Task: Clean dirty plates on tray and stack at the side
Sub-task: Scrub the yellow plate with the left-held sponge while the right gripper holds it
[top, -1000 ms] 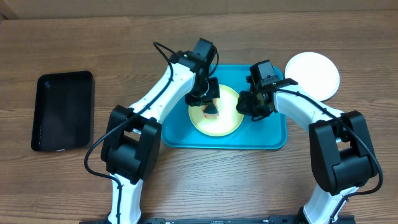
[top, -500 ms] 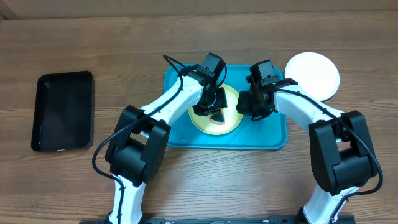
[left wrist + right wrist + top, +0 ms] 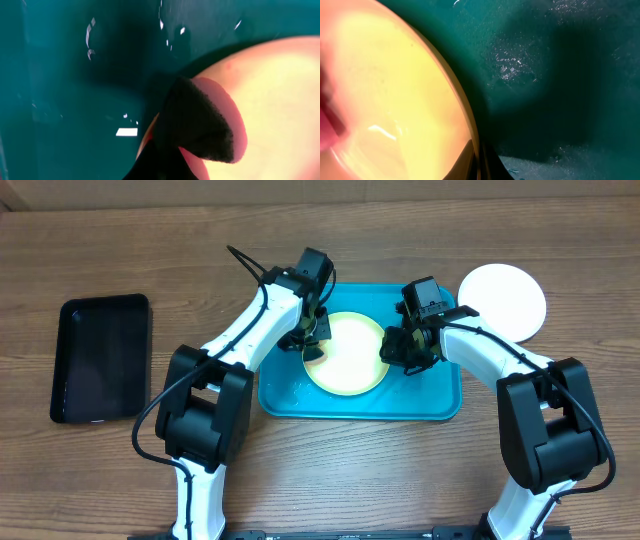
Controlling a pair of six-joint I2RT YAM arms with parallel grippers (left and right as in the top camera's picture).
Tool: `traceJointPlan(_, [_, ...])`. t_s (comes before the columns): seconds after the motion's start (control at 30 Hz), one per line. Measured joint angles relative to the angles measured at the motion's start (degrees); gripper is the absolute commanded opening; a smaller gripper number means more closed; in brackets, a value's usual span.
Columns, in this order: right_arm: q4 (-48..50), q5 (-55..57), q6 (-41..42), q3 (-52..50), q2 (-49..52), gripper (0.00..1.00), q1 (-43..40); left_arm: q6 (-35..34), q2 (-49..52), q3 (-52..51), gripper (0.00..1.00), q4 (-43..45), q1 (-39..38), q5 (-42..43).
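Currently, item by item, as I read my feeds:

1. Tray (image 3: 440, 405): centre of the table (image 3: 320, 480), between both arms.
2. Yellow plate (image 3: 350, 355): flat on the tray. From overhead I see no red on its face. The left wrist view shows only a faint pinkish tint by the rim.
3. White plate (image 3: 502, 300): off the tray, on the table just beyond its far right corner. It looks clean and has nothing stacked on it.
4. Blue plate: not found in any view.
5. Left gripper (image 3: 312, 342): at the yellow plate's left edge, clenched on a dark sponge (image 3: 200, 122) that overlaps the rim.
6. Right gripper (image 3: 404, 352): at the plate's right rim. Its wrist view shows the fingers close together with the rim pinched between them, which I take to be steadying it.
7. Black tray (image 3: 100, 360): far left, well apart from the work.

Progress, my estimate: one plate is set aside, and wiping of the yellow one is nearly done. Left to do is lifting it onto the white plate. I cannot account for the third plate.

Writing, brands, labels: none legible on any item.
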Motion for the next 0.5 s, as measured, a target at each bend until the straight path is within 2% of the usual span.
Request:
traceJointPlan(0.1, [0.02, -0.09, 0.00, 0.00, 0.00, 0.04, 0.00, 0.37, 0.00, 0.87, 0.04, 1.70, -0.11, 1.31])
traceJointPlan(0.33, [0.02, -0.09, 0.02, 0.00, 0.02, 0.04, 0.00, 0.17, 0.00, 0.92, 0.04, 7.72, -2.51, 10.69])
traceJointPlan(0.5, [0.04, -0.11, 0.02, 0.00, 0.02, 0.04, 0.00, -0.48, 0.00, 0.87, 0.04, 10.43, -5.40, 12.35])
